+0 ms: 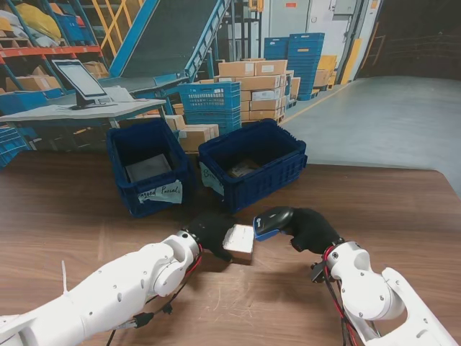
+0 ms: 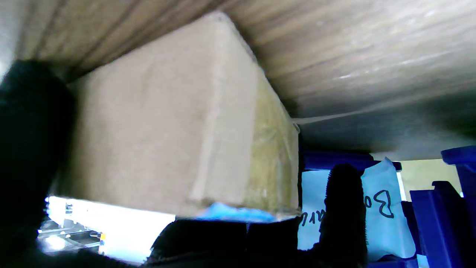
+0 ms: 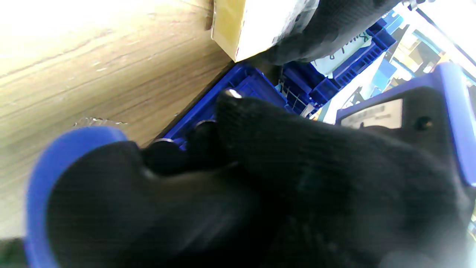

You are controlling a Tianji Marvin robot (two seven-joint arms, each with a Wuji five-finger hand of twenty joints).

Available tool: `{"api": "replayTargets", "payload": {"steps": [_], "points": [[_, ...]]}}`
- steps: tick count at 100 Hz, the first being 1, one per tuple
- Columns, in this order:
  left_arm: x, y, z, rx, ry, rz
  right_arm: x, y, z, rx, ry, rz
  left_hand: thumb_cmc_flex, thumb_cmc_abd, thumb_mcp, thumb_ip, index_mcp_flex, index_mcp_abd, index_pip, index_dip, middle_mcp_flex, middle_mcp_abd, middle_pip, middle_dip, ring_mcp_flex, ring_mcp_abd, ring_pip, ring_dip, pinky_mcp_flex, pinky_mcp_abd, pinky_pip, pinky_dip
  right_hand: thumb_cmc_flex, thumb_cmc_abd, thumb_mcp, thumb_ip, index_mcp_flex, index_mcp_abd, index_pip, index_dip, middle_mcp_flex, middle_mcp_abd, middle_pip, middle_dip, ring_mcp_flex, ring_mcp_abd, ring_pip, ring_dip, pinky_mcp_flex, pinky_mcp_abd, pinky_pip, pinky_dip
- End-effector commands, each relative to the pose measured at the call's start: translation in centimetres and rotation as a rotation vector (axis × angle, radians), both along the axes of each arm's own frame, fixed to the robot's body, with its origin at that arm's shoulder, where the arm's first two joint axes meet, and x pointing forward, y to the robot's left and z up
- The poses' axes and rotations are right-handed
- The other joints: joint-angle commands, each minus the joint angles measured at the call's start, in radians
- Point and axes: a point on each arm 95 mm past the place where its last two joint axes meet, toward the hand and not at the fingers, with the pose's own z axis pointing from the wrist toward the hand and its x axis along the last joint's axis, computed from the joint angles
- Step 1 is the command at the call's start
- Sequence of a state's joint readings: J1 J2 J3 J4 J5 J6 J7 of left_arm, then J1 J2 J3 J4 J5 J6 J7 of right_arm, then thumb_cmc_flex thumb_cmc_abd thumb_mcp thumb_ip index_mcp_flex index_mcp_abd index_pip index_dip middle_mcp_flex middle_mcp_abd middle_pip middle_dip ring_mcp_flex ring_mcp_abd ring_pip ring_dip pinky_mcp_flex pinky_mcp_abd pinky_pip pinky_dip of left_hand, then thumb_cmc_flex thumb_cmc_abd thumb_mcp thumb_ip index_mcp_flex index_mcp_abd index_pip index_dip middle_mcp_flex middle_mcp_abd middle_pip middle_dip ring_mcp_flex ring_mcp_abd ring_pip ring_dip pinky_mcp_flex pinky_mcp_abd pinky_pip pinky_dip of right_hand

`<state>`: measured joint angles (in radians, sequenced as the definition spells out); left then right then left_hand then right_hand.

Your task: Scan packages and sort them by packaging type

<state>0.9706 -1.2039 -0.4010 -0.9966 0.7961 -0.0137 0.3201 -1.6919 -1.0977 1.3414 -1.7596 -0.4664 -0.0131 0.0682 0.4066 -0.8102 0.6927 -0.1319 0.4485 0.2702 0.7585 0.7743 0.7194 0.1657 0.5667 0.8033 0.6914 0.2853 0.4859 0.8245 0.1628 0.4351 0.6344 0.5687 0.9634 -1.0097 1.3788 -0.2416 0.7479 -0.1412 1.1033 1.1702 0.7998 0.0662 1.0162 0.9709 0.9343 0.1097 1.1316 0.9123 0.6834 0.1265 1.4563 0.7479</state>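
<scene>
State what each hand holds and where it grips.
Left hand holds a small cardboard box, fingers wrapped around its end nearest the arm. Right hand grips a handheld barcode scanner by its handle.

Stand cam sits up high and looks down over the wooden counter (image 1: 86,209), with both arms coming in from the bottom corners and the warehouse filling the upper frame. The left wrist cam is jammed right up against the cardboard box (image 2: 167,130), with the counter running across the frame's top. The right wrist cam is equally close, mostly black glove. All three views catch the box and the blue bins (image 1: 252,162).
</scene>
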Motion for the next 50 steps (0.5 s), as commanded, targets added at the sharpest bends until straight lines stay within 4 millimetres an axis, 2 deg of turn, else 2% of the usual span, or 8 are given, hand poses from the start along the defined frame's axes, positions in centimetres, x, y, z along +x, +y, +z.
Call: {"api": "replayTargets", "payload": {"steps": [1,8,27,50], "points": [[-0.9,-0.2,-1.2,0.032,0.079,0.001,-0.2,0.4,0.0,0.001,0.007,0.016,0.392,0.038,0.24,0.07,0.146,-0.232,0.32,0.04,0.116,-0.089,-0.004,0.098,0.037,-0.022,0.043,0.032,0.001,0.04,0.037,0.018,0.081,0.051,0.148,0.0,0.061,-0.041,0.068,0.027,0.009,0.004,0.003,0.008,0.021,0.023,0.008,0.004,0.01,-0.033,0.054,0.025],[-0.8,-0.2,-1.1,0.03,0.092,0.002,-0.3,0.3,0.0,0.002,0.008,0.015,0.42,0.05,0.243,0.077,0.168,-0.253,0.393,0.058,0.194,-0.098,-0.07,0.185,0.065,-0.021,0.069,0.054,0.01,0.039,0.052,0.021,0.081,0.05,0.148,0.0,0.061,-0.041,0.068,0.027,0.009,0.005,0.002,0.008,0.022,0.022,0.009,0.004,0.01,-0.032,0.054,0.025],[-0.7,-0.2,-0.4,0.031,0.1,-0.001,-0.4,0.0,0.3,-0.002,0.012,0.008,0.431,0.046,0.261,0.08,0.182,-0.257,0.419,0.074,0.222,-0.096,-0.069,0.223,0.08,-0.022,0.101,0.077,0.018,0.039,0.063,0.024,0.081,0.05,0.148,0.001,0.061,-0.042,0.067,0.027,0.009,0.004,0.002,0.008,0.022,0.023,0.008,0.004,0.01,-0.03,0.053,0.025],[-0.9,0.3,1.3,0.03,0.08,0.009,-0.4,0.0,0.3,0.005,0.017,0.003,0.432,0.055,0.255,0.069,0.18,-0.257,0.417,0.076,0.228,-0.095,-0.058,0.25,0.085,-0.024,0.132,0.107,0.015,0.038,0.07,0.026,0.081,0.05,0.148,0.0,0.061,-0.042,0.067,0.027,0.009,0.005,0.002,0.008,0.022,0.024,0.008,0.004,0.01,-0.032,0.054,0.025]]}}
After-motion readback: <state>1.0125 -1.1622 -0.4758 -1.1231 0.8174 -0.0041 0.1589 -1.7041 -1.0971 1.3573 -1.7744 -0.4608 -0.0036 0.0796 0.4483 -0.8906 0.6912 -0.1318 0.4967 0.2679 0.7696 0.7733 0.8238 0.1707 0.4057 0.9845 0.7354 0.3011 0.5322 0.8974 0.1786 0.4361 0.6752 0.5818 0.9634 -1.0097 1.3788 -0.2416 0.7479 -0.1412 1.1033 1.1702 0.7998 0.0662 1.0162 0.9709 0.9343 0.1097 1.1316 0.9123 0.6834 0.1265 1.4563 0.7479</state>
